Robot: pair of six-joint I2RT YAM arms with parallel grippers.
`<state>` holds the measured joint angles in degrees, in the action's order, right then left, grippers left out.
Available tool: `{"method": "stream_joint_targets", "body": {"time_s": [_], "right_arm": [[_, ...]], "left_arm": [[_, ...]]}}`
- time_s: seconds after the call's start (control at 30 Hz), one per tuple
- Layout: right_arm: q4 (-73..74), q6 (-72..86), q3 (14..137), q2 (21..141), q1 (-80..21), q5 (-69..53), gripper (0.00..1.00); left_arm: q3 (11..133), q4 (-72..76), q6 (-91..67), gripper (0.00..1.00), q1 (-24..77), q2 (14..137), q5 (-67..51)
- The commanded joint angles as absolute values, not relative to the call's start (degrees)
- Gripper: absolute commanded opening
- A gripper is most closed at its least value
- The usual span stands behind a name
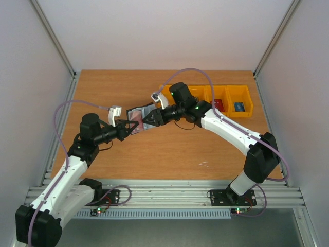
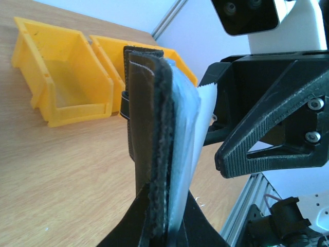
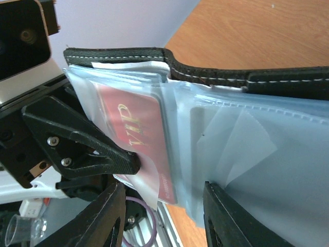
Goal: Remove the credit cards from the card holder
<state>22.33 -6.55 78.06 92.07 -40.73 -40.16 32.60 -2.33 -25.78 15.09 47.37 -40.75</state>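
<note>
The left gripper (image 1: 125,129) is squeezed tight on one edge of the card holder (image 1: 137,119). The card holder is a small black fold-over wallet with see-through plastic pockets (image 3: 241,144) inside. The gripper holds it up above the brown wooden table (image 1: 154,154), near the middle.

The right gripper (image 1: 147,118) is right at the other side of the wallet. Its jaws are part way open, and the bottom edge of the pockets hangs between its two fingers (image 3: 110,216). I cannot tell if the fingers touch the plastic.

One red plastic card (image 3: 134,128) sits in a pocket. It has gold letters that say "VIP".

Four yellow plastic bins (image 1: 241,87) stand in a row at the far right of the table. The third bin from the left has one small red card (image 1: 218,104) in it. The right bin has one small blue card (image 1: 239,107) in it.
</note>
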Motion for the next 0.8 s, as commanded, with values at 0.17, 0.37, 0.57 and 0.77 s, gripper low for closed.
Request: {"method": "stream_joint_targets", "body": {"time_s": [0.17, 0.37, 0.57, 0.77], "right_arm": [[17.4, -6.8, 85.0, 94.0, -40.9, -45.8, 0.36], [18.6, -6.9, 86.8, 96.5, -42.3, -47.6, 0.25], [20.8, -8.7, 86.7, 96.1, -42.3, -49.5, 0.22], [25.3, -11.2, 87.2, 96.3, -42.3, -49.9, 0.10]], "left_arm": [[33.7, 1.5, -20.4, 0.00, 15.3, 46.0, -48.3], [33.6, 2.1, -20.3, 0.00, 15.3, 45.8, -48.5], [33.2, 2.6, -21.0, 0.00, 15.4, 45.6, -47.8], [32.2, 6.1, -22.8, 0.00, 15.4, 45.7, -47.4]]}}
